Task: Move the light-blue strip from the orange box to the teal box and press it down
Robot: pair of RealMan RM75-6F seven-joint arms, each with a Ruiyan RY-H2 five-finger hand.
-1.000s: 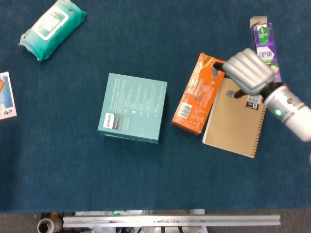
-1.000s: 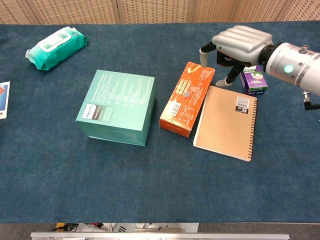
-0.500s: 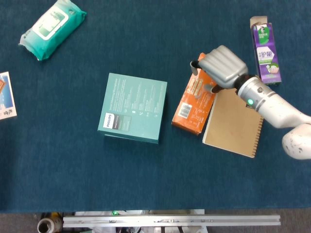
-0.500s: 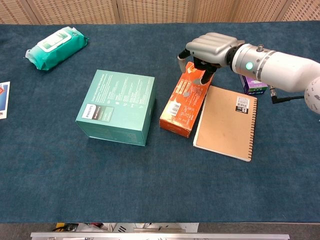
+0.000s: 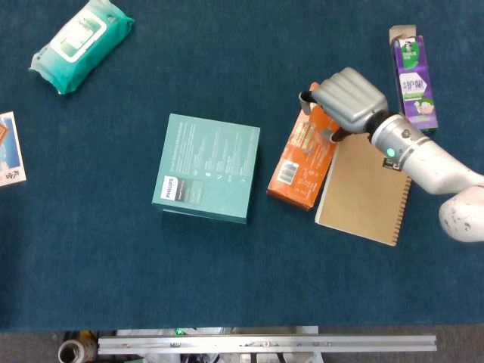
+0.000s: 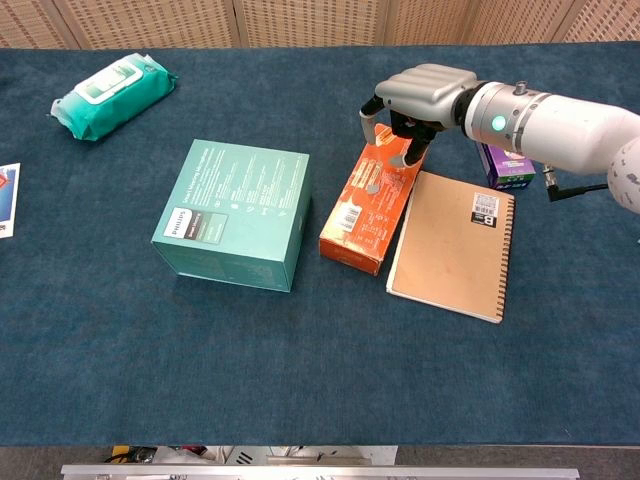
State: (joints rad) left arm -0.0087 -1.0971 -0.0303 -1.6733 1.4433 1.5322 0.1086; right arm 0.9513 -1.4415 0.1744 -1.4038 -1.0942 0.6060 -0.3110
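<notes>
Clearly legible is the word PHILIPS on a white label at the near left corner of the teal box (image 5: 206,167), which lies well to the left of the right hand (image 5: 346,100); the other print on it is too small to read. Just below and left of the hand lies the orange box (image 5: 306,150), flat on the table (image 5: 227,272), its long axis running from the hand's side at the far end down and leftward to the near end, where a white barcode label shows. The light-blue strip cannot be made out on it in either view. Hovering over the box's far end, the hand has its fingers (image 6: 368,124) curled downward, tips at or just above the box top; whether they pinch anything cannot be told. Touching the orange box on its right, below the hand, is a brown spiral notebook (image 5: 364,192) with a small barcode sticker. To the right of the hand stands a purple carton (image 5: 412,76) with Chinese characters. Far left lie a green wipes pack (image 5: 79,41) and a card (image 5: 10,148). Neither view shows the left hand.
</notes>
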